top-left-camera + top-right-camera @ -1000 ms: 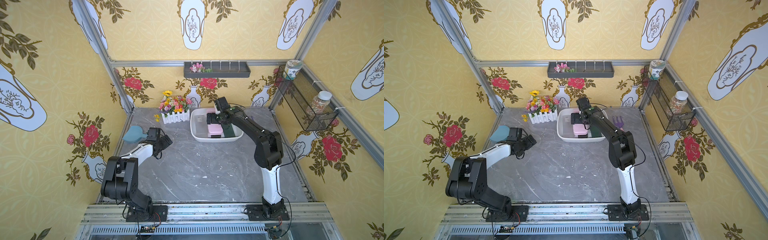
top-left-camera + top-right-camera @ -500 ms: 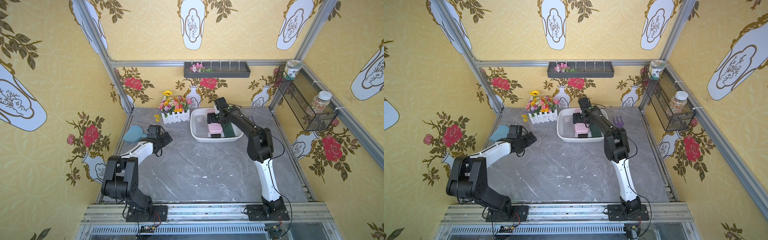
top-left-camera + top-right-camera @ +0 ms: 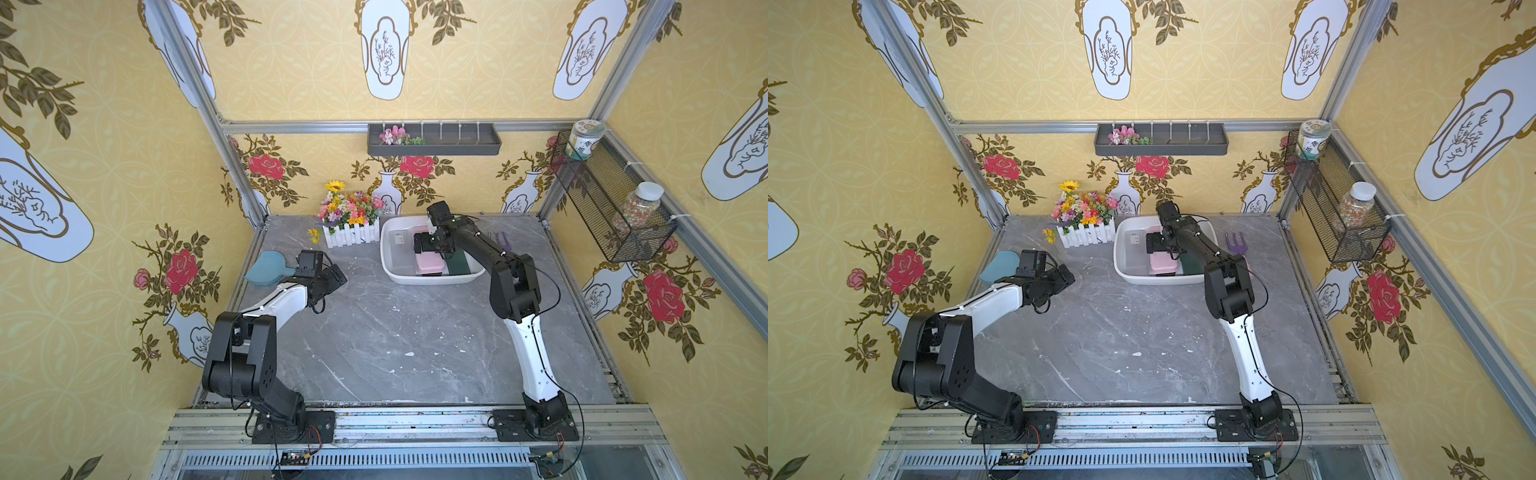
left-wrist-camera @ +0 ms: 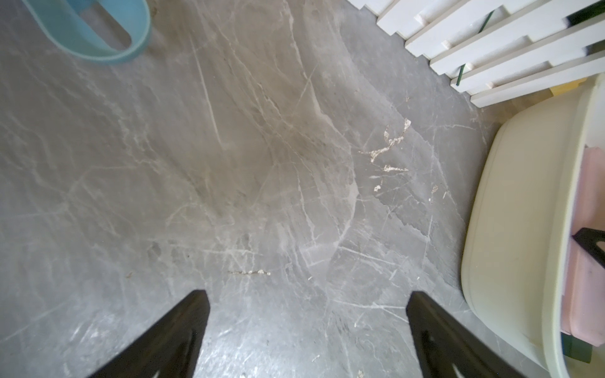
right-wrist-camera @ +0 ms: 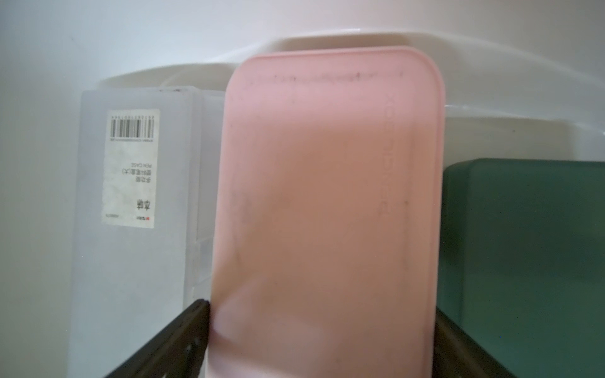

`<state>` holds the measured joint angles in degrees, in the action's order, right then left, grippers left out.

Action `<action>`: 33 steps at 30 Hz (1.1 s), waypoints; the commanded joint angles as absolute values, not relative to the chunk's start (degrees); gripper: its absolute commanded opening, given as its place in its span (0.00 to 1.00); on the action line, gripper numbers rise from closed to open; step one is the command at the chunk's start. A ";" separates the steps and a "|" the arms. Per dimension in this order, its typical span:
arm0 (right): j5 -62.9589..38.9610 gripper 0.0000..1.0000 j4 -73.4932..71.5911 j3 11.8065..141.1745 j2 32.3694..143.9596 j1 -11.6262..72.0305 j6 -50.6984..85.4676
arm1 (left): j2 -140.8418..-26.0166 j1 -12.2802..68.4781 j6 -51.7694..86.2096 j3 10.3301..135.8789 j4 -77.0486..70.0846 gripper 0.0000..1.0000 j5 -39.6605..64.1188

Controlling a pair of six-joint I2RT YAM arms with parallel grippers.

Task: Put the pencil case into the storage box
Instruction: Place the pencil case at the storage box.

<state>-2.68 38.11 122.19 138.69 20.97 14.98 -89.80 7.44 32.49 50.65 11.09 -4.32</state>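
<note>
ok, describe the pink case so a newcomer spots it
Back of the table: the white storage box, beside the flower fence. Three cases lie in it. The pink pencil case is the middle one, between a translucent barcode-labelled case and a dark green case.

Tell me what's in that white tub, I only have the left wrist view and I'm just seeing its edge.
Observer: Three cases lie side by side in the storage box: clear case, pink pencil case, green case.
Operator: Is the right claw holding one?
Observer: The right claw straddles the pink one's end, jaws wide; contact I can't tell.
Operator: Anything beyond the tub?
Observer: A purple garden fork lies on the table, right of it.
</note>
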 commanded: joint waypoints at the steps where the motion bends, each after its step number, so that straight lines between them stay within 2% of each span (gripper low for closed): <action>1: 0.07 0.97 38.41 122.78 138.37 20.84 14.57 | -89.24 7.47 31.47 50.36 11.66 1.00 -4.48; 8: 0.20 0.97 40.08 125.58 135.34 20.14 14.23 | -88.43 7.47 30.94 50.80 11.52 1.00 -4.79; 15: -1.91 0.97 42.71 127.44 138.00 19.61 14.27 | -86.81 7.58 31.29 48.90 11.56 1.00 -4.74; 33: 1.15 0.97 41.31 121.43 137.58 19.33 16.14 | -85.04 7.65 31.03 48.34 12.83 1.00 -5.44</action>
